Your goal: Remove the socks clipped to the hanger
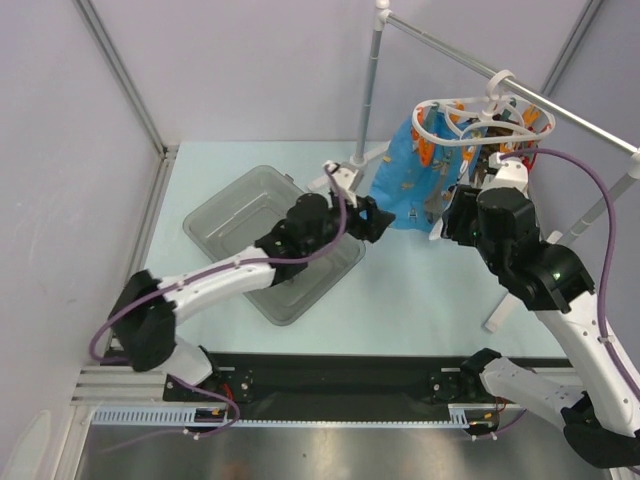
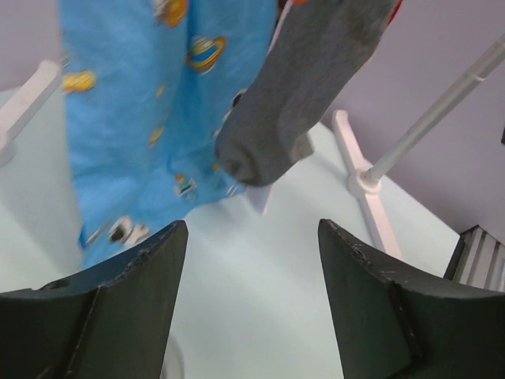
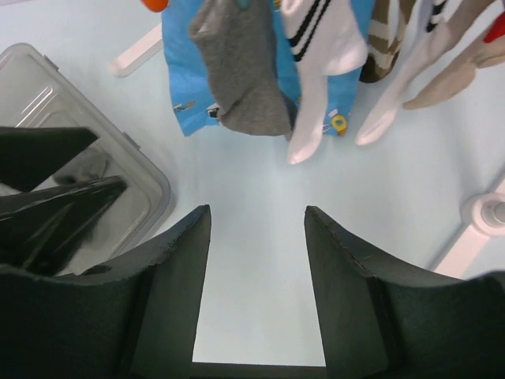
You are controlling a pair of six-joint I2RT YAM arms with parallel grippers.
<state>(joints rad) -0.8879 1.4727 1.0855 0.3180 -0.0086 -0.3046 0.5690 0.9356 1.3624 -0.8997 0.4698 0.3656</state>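
Socks [image 1: 412,178] on a clip hanger [image 1: 480,128], described from the arm bases outward. Nearest, the left gripper [image 2: 251,230] and the right gripper [image 3: 256,215] each have their jaws spread with nothing between them, and both face the hanging toes. Beyond them the socks dangle above the pale table [image 1: 420,290], with cuffs up at the clips and toes free. They should handle as light, limp, unbreakable fabric that yields and swings when touched. A pinch across the body near the toe, then a downward pull, looks the likeliest hold. The grey sock [image 2: 300,87] hangs in front of the blue printed cloth [image 2: 130,103]. A white sock with black cuff stripes [image 3: 323,55] and a brown-striped sock [image 3: 390,35] hang alongside. Farthest, the white hanger with its orange clips [image 1: 428,150] hooks over the metal rail [image 1: 575,118].
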